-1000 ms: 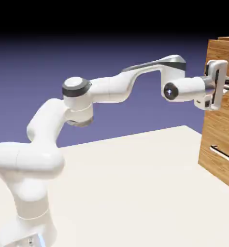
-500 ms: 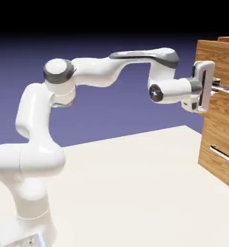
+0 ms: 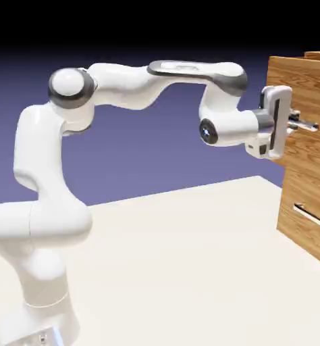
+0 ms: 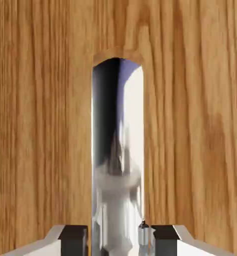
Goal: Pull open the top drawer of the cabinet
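- Spreading across the lower part of the exterior view, the pale table [image 3: 190, 270] carries the robot's base at the left and the cabinet [image 3: 311, 203] at the far right edge.
- Rising from the lower left, the white arm [image 3: 55, 176] bends at a grey-capped joint high up and reaches right, level with the cabinet's upper part.
- At the right edge stands the cabinet of light-brown wood grain, only its left portion in the picture.
- Its top drawer [image 3: 301, 88] juts out to the left of the cabinet face below it, so it stands partly pulled out.
- In the hand view the drawer's wood-grain front [image 4: 40, 125] fills nearly the whole picture.
- Below the top drawer, the lower drawer front [image 3: 304, 223] sits flush, with its own thin silver bar handle [image 3: 312, 215] untouched and well apart from the arm.
- At the arm's end, the pincer [image 3: 299, 124] points right, straight at the top drawer front, with nothing between the arm and the cabinet.
- The top drawer's silver bar handle [image 4: 118, 165] runs up the middle of the hand view, shiny and reflecting the hand.
- The pincer's two grey fingertips [image 4: 73, 239] show at the bottom edge of the hand view, one on each side of the bar and tight against it: the pincer is clamped on the handle.
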Robot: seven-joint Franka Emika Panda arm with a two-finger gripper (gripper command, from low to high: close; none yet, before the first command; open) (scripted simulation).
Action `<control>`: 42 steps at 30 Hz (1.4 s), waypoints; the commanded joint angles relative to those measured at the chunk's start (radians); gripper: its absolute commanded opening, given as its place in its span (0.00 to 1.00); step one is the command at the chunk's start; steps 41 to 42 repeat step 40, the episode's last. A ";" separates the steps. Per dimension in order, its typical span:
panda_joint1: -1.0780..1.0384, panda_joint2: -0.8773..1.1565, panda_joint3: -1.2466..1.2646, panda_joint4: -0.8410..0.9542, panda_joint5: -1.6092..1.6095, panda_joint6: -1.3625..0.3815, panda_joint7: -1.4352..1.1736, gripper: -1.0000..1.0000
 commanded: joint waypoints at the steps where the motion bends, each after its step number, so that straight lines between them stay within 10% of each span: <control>1: 0.004 -0.036 -0.019 -0.009 -0.006 -0.014 0.044 0.00; 17: 0.264 0.218 -0.151 -0.170 0.062 0.029 -0.284 0.00; 33: 0.335 -0.238 -0.319 -0.392 -0.061 -0.164 0.227 0.00; 34: 0.336 -0.238 -0.319 -0.392 -0.061 -0.164 0.227 1.00; 42: 0.498 -0.268 -0.431 -0.549 -0.093 -0.181 0.224 1.00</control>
